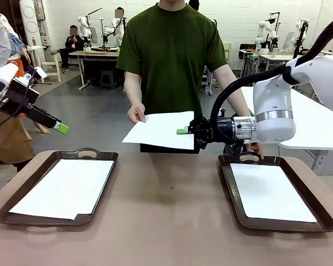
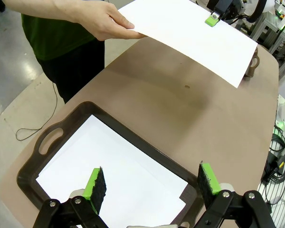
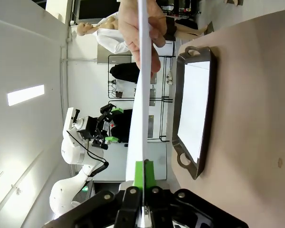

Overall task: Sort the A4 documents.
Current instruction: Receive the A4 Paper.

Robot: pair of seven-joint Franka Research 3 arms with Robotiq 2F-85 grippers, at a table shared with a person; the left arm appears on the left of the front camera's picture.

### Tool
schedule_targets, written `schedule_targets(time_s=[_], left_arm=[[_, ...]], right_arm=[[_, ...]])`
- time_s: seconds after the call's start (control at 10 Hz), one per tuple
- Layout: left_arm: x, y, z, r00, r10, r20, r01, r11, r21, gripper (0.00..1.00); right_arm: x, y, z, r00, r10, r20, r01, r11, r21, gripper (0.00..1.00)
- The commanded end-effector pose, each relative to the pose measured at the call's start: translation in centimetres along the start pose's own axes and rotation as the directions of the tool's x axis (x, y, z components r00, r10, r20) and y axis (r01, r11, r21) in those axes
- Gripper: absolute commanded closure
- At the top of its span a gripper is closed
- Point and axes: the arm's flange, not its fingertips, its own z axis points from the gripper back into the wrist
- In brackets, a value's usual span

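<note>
**Sheet pinched between hand and right pincer above the counter**

A plain white A4 sheet of paper (image 1: 162, 131) hangs in the air over the far middle of the brown counter (image 1: 166, 210), level and clear of its surface. The person's hand (image 1: 136, 113) holds one corner of it. At the opposite edge the right pincer (image 1: 182, 131) has its green pads pressed together on the sheet, pinching it; the right wrist view shows the paper edge-on running straight between the pads.

The left pincer (image 2: 152, 183) hovers spread wide above the dark brown handled tray (image 1: 61, 156) on the robot's left, which holds white sheets (image 1: 66, 187). A second dark brown tray (image 1: 230, 191) on the right holds another white sheet (image 1: 269, 193).
</note>
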Motion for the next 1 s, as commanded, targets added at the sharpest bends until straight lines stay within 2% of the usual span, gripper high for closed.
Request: schedule_targets(time_s=[0.0, 0.3, 0.4, 0.5, 0.9], left_arm=[[-0.06, -0.01, -0.01, 1.0, -0.01, -0.005, 0.01, 1.0, 0.004, 0.0], [-0.06, -0.01, -0.01, 1.0, -0.01, -0.005, 0.01, 1.0, 0.004, 0.0], [-0.06, -0.01, -0.01, 1.0, -0.01, -0.005, 0.01, 1.0, 0.004, 0.0], [-0.06, -0.01, -0.01, 1.0, -0.01, -0.005, 0.01, 1.0, 0.004, 0.0], [-0.06, -0.01, -0.01, 1.0, -0.01, -0.005, 0.01, 1.0, 0.004, 0.0]], right_arm=[[0.64, -0.01, 0.02, 0.999, -0.021, -0.026, 0.021, 1.0, -0.002, 1.0], [0.58, 0.1, 0.01, 1.0, -0.012, -0.021, 0.012, 1.0, 0.009, 1.0], [0.6, 0.37, -0.08, 0.998, 0.009, -0.056, -0.007, 0.999, 0.032, 1.0], [-0.03, 0.04, 0.01, 1.0, -0.001, -0.005, 0.001, 1.0, 0.006, 1.0], [-0.03, 0.04, 0.01, 1.0, -0.001, -0.005, 0.001, 1.0, 0.006, 1.0]])
